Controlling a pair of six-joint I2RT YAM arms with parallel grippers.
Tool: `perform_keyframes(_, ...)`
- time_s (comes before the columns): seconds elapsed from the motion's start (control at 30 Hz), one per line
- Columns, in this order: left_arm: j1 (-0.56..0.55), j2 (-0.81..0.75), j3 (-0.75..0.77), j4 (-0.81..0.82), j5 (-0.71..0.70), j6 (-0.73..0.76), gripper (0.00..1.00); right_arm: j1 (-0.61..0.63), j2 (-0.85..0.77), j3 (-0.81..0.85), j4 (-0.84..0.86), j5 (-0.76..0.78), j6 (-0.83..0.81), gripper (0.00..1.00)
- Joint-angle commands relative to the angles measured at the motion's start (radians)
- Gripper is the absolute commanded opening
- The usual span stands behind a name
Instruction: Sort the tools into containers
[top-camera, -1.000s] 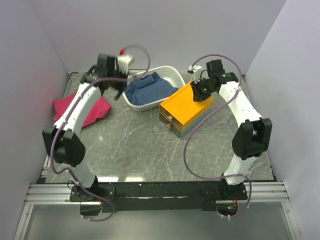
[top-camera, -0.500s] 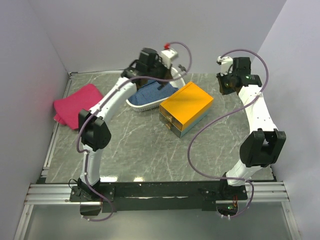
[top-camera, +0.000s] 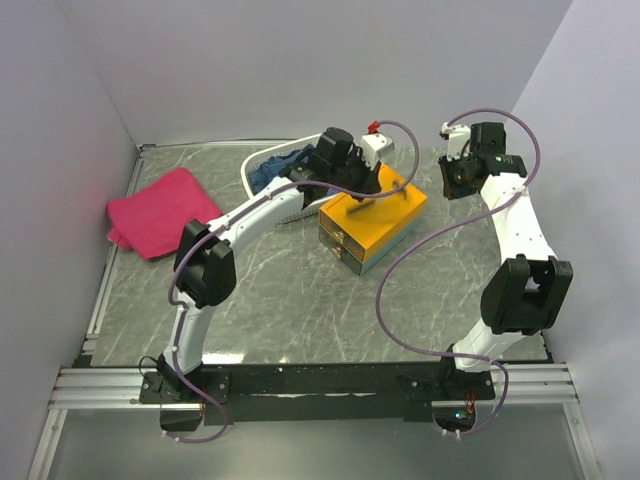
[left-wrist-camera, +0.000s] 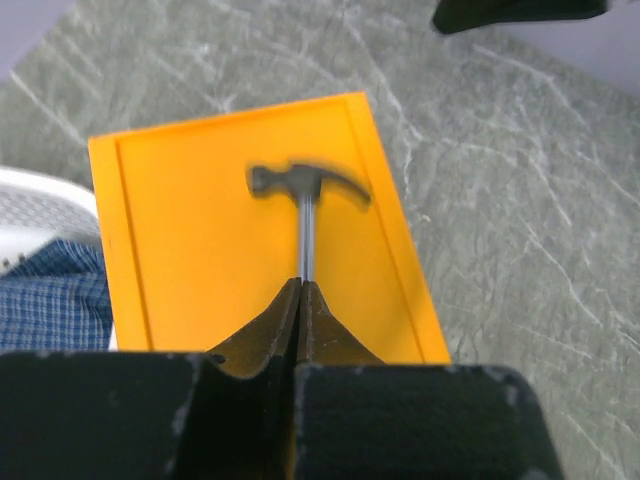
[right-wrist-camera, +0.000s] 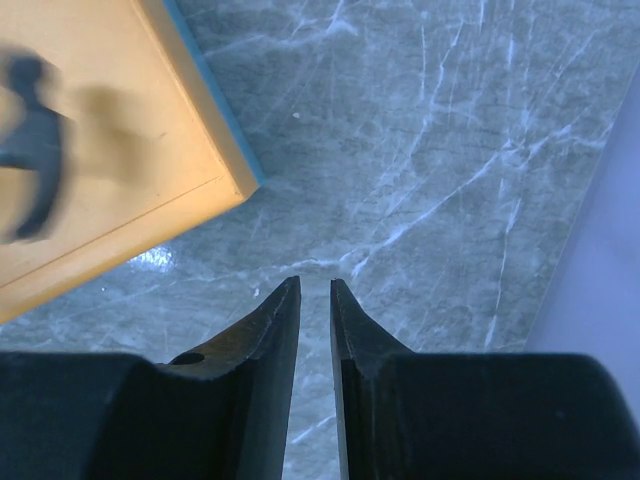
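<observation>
Your box sits toward the far side of the table, a little right of the middle and turned at an angle. Its flat orange lid faces up, the teal-grey base shows along the near edge, and the drawer front is at its near-left end. Over the lid you have the hammer, with its head pointing away from the wrist and its thin shaft running back into the left gripper. That gripper is clenched on the shaft with its jaws pressed together. The head is blurred, and you cannot tell from these views whether it touches the lid. Your right gripper hangs over bare table just beyond the box's right corner, apart from it. Its jaws stand a narrow slit apart with nothing between them. Just left of the box, behind your left arm, is the white basket with a blue cloth in it. A pink cloth lies well apart on the table's left side.
</observation>
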Motion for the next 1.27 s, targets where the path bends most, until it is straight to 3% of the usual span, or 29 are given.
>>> perform_keyframes(0.0, -0.002, 0.001, -0.035, 0.058, -0.046, -0.064, 0.01, -0.007, -0.049, -0.022, 0.011, -0.035, 0.027, 0.27)
perform_keyframes(0.1, -0.002, 0.001, -0.060, 0.056, -0.046, -0.069, 0.02, -0.006, -0.054, -0.034, 0.019, -0.046, 0.037, 0.27)
perform_keyframes(0.13, -0.004, 0.001, -0.063, 0.056, -0.048, -0.075, 0.11, -0.006, -0.056, -0.034, 0.019, -0.044, 0.034, 0.27)
perform_keyframes(0.17, -0.003, 0.000, -0.061, 0.058, -0.049, -0.080, 0.33, -0.007, -0.057, -0.037, 0.019, -0.041, 0.031, 0.27)
perform_keyframes(0.2, -0.002, -0.006, -0.045, 0.056, -0.054, -0.090, 0.39, -0.007, -0.065, -0.039, 0.017, -0.036, 0.029, 0.27)
perform_keyframes(0.37, -0.001, -0.104, -0.047, 0.161, -0.103, -0.083, 0.53, -0.009, -0.091, -0.053, 0.024, -0.038, 0.030, 0.30)
perform_keyframes(0.43, -0.001, -0.163, -0.060, 0.189, -0.161, -0.074, 0.61, -0.007, -0.095, -0.057, 0.037, -0.030, 0.044, 0.38)
perform_keyframes(0.5, -0.001, -0.207, -0.070, 0.200, -0.219, -0.051, 0.82, -0.007, -0.097, -0.057, 0.043, -0.020, 0.058, 0.50)
perform_keyframes(0.53, 0.004, -0.219, -0.073, 0.193, -0.270, -0.045, 0.97, -0.011, -0.095, -0.056, 0.048, -0.004, 0.064, 0.54)
perform_keyframes(0.57, 0.005, -0.244, -0.080, 0.180, -0.296, 0.030, 0.97, -0.009, -0.092, -0.047, 0.050, 0.002, 0.073, 0.60)
perform_keyframes(0.63, 0.027, -0.275, -0.125, 0.142, -0.392, 0.066, 0.96, -0.017, -0.092, -0.034, 0.047, -0.006, 0.098, 0.96)
perform_keyframes(0.67, 0.040, -0.319, -0.188, 0.133, -0.393, 0.078, 0.97, -0.020, -0.097, -0.033, 0.059, 0.023, 0.122, 1.00)
perform_keyframes(0.87, 0.301, -0.521, -0.525, 0.160, -0.557, -0.030, 0.96, -0.023, -0.131, -0.008, 0.037, 0.161, 0.214, 1.00)
perform_keyframes(1.0, 0.570, -0.574, -0.641, 0.159, -0.527, -0.127, 0.96, -0.023, -0.164, -0.025, 0.034, 0.302, 0.257, 1.00)
perform_keyframes(1.07, 0.612, -0.597, -0.682, 0.166, -0.504, -0.094, 0.96, -0.023, -0.178, -0.047, 0.045, 0.345, 0.273, 1.00)
perform_keyframes(1.23, 0.622, -0.692, -0.750, 0.171, -0.475, -0.120, 0.96, -0.030, -0.264, -0.088, 0.022, 0.194, 0.264, 1.00)
